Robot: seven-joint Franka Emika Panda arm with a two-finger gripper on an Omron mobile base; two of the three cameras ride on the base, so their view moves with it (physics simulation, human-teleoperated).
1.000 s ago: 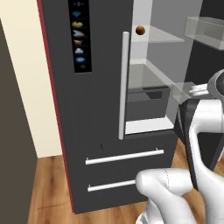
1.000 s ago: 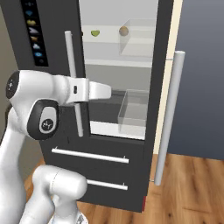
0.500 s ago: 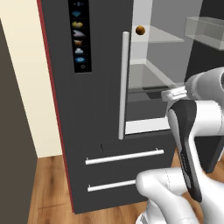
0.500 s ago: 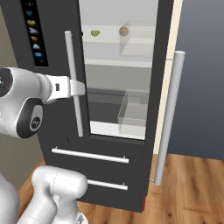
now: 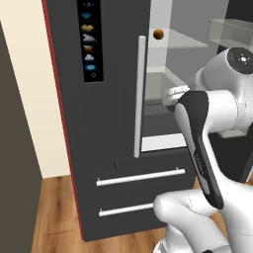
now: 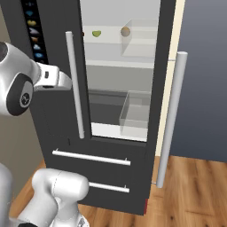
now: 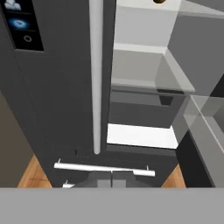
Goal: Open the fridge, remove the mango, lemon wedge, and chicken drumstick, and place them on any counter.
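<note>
the fridge point(image 6: 53, 115) has its right door swung open; the mango point(image 5: 158, 33) and lemon wedge point(image 6: 96, 33) sit on the top shelf. the gripper point(image 7: 111, 180), pressed together and empty, should spread before reaching the shelf's front edge.

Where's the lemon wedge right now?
In the right base view, the lemon wedge lies on the top shelf inside the open fridge, left of a roundish tan food item.

The dark grey fridge point(image 6: 57, 128) is being shown with its right door swung open at the frame's right. On the upper shelf, top centre, the yellow-green lemon wedge point(image 6: 96, 33) is lying left of the roundish mango point(image 6: 125, 31).
</note>
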